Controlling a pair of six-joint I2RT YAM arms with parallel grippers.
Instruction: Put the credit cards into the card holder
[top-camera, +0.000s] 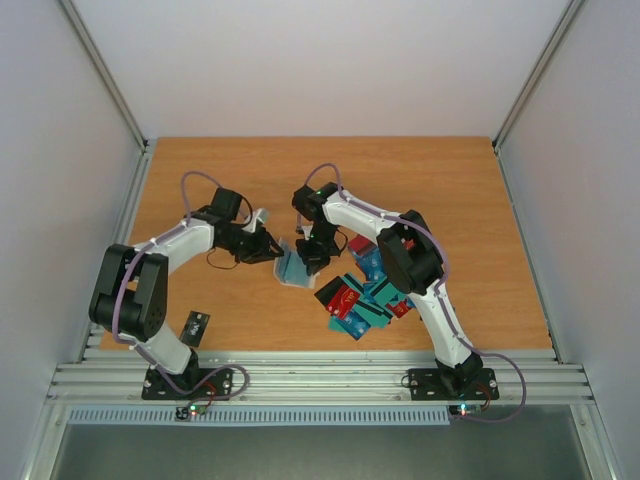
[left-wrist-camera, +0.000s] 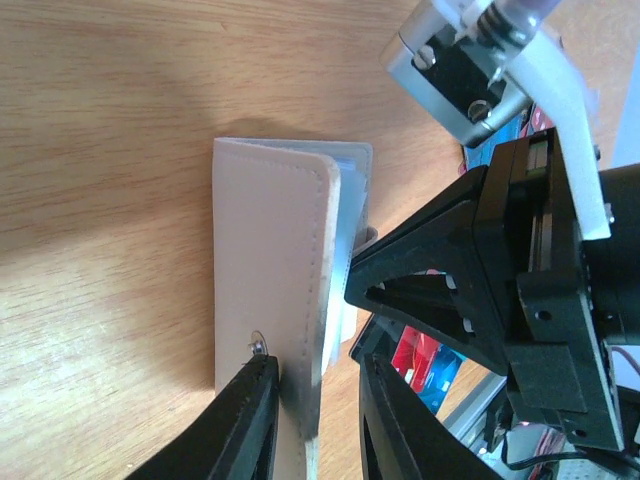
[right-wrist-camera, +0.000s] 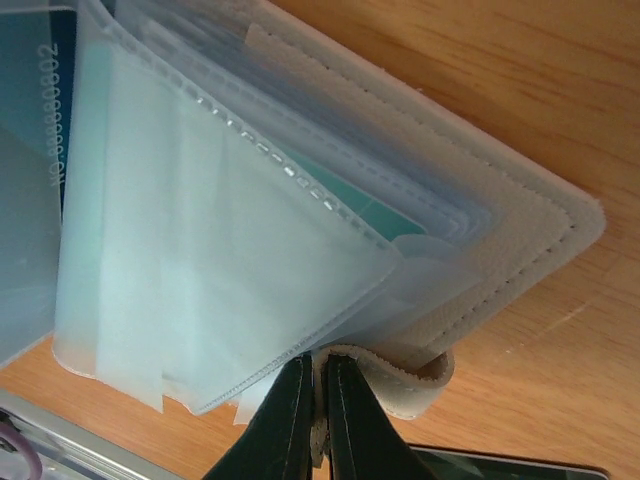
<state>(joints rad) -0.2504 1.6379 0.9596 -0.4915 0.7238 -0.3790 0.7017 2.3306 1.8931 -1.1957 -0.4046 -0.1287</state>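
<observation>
The cream card holder (top-camera: 290, 268) lies open at mid-table with its clear sleeves (right-wrist-camera: 230, 250) fanned out. A teal card (right-wrist-camera: 30, 130) sits inside one sleeve. My right gripper (top-camera: 308, 262) (right-wrist-camera: 320, 362) is shut on the holder's cream strap (right-wrist-camera: 420, 375). My left gripper (top-camera: 272, 248) (left-wrist-camera: 317, 368) is open and straddles the raised cover's (left-wrist-camera: 270, 270) edge. Its left finger (left-wrist-camera: 245, 420) touches the cover beside the clasp (left-wrist-camera: 257, 344), and the other finger stands clear of it. The loose credit cards (top-camera: 358, 298) (left-wrist-camera: 425, 362), teal, blue, red and black, lie in a heap right of the holder.
A small black card-like piece (top-camera: 196, 326) lies near the left arm's base. Grey walls and metal rails (top-camera: 300, 375) enclose the wooden table (top-camera: 440, 190). The right arm reaches across the card heap.
</observation>
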